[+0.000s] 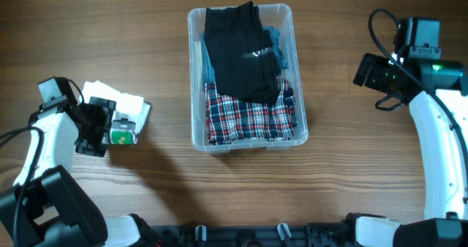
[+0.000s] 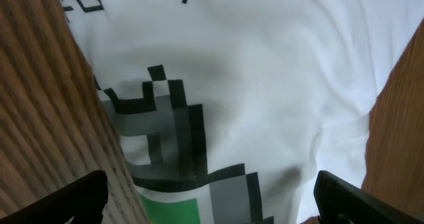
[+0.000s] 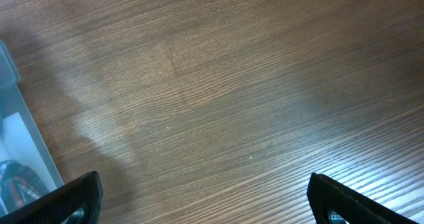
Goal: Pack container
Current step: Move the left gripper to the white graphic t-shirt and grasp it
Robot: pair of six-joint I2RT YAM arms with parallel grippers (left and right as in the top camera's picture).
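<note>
The left end effector (image 2: 212,203), jaws spread wide, is poised over a folded white shirt (image 1: 131,104) on the table (image 3: 232,85), left of the half-packed container (image 1: 194,93) at centre. Pinching all the folded layers should keep the shirt tidy in the lift; the right end effector (image 3: 205,201) hangs released.

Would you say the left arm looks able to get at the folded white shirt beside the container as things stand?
Probably yes. The left gripper is open right over the white shirt. Nothing lies on the shirt or between it and the gripper, and the container stands apart to the side.
</note>
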